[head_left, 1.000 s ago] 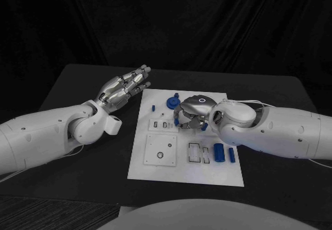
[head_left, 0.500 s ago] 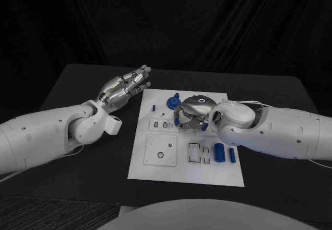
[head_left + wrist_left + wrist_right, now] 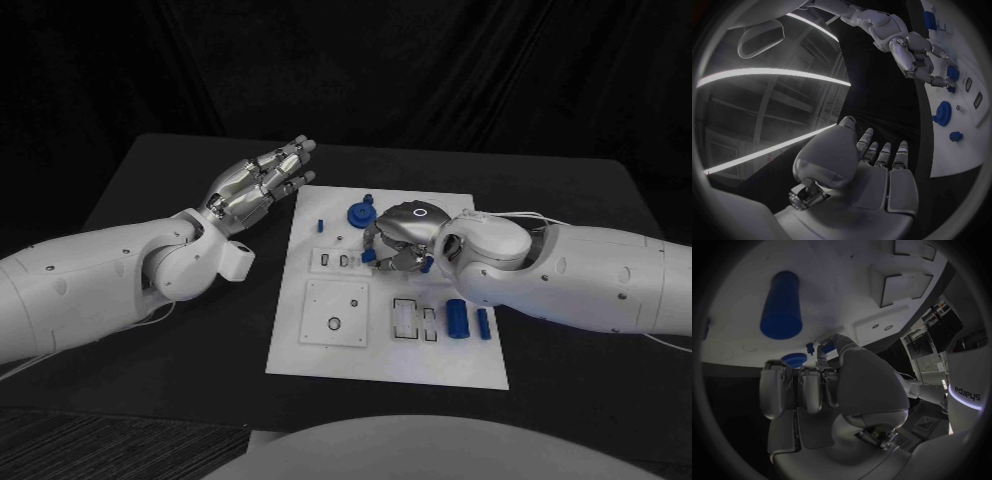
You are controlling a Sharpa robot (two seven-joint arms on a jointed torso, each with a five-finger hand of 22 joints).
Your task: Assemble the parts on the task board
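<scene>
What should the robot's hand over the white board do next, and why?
Probably lower the right hand a little and seat the small blue part at its fingertips, since that hand is curled over the middle of the task board. Whether it truly grips the part is hard to tell. The left hand hovers open beside the board.

Dim scene against a black backdrop; the white task board (image 3: 387, 290) stands out brightly. Wrist views curve strongly at their dark rims.
</scene>
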